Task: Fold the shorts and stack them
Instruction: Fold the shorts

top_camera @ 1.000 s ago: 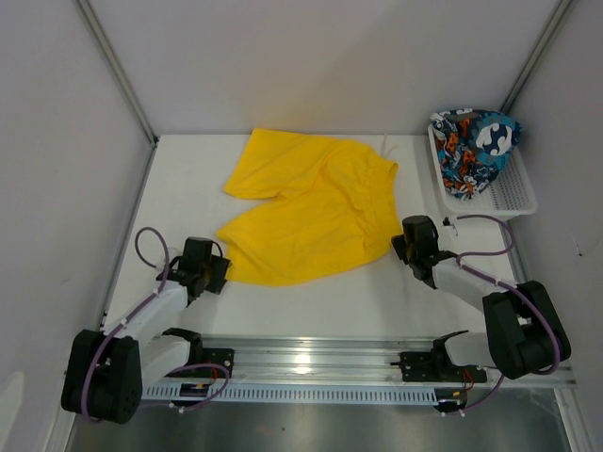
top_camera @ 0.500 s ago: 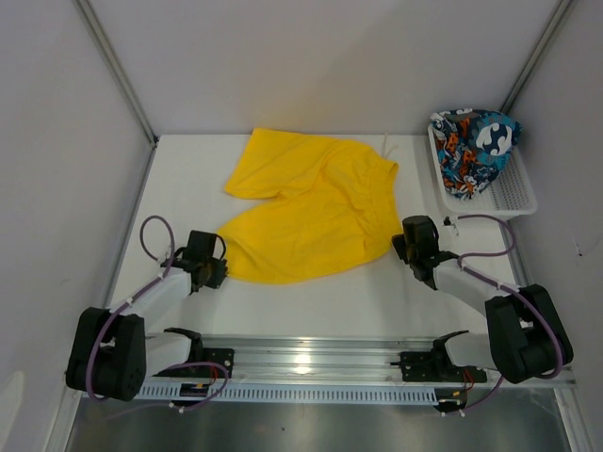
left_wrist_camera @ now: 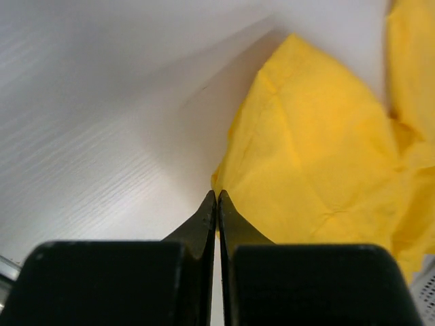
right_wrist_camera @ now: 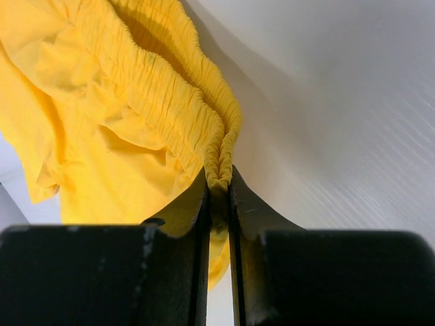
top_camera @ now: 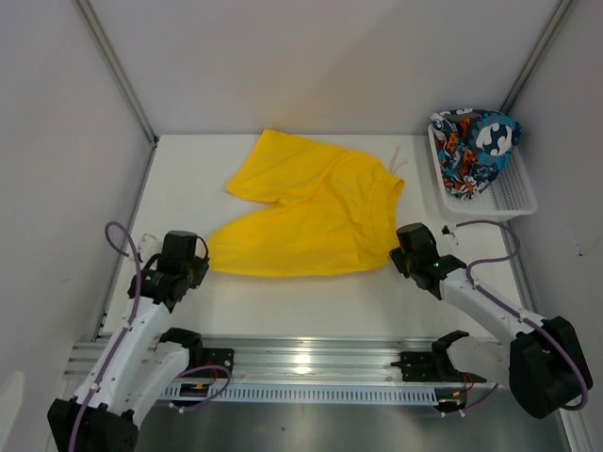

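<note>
The left arm reaches low across the surface (top_camera: 311, 306), its claw (top_camera: 200, 262) shut tight on the tip of the yellow shorts' (top_camera: 311, 217) near leg hem, which is drawn to a point at the fingertips. The right arm angles in from the other side, its claw (top_camera: 397, 252) clamped on the gathered elastic waistband, jaws nearly together with the folded band between them. The yellow shorts are lifted off the surface at their near edge, stretched between the two claws, far leg splayed toward the back. The printed shorts (top_camera: 471, 146) sit bunched in the white basket (top_camera: 513, 200) at the far right corner.
</note>
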Controlling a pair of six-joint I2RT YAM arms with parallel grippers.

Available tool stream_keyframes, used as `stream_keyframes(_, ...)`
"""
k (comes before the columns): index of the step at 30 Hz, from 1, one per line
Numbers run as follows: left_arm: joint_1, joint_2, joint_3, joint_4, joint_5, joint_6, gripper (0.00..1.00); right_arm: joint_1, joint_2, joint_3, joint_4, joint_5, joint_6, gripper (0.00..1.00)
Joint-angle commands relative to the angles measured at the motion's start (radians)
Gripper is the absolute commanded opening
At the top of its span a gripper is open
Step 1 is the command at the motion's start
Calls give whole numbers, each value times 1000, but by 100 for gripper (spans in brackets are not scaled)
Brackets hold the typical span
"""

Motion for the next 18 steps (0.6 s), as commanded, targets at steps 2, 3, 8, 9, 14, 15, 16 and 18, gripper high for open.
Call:
stream_keyframes(2, -4, -9, 209, -54, -117, 85, 0, 6, -67, 61, -183, 38, 52, 0)
stream_keyframes(3, -4, 11, 236, -54, -120, 109, 0, 6, -70, 82, -217, 41, 61, 0)
stream_keyframes(8, -4, 181, 431, -25, -129, 158, 0, 26, -56, 264, -448, 120, 155, 0)
stream_keyframes(9, -2, 202, 466, -8, -134, 166, 0, 27, -51, 288, -468, 123, 161, 0)
stream_keyframes(14, 5, 360, 637, 83, -125, 195, 0, 30, 18, 412, -522, 154, 170, 0)
stream_keyframes(15, 7, 420, 710, 89, -123, 203, 0, 30, 28, 445, -502, 162, 163, 0)
stream_keyframes(16, 8, 445, 730, 98, -126, 204, 0, 24, 54, 464, -495, 168, 152, 0)
stream_keyframes(18, 18, 503, 781, 121, -131, 214, 0, 16, 82, 519, -482, 174, 150, 0)
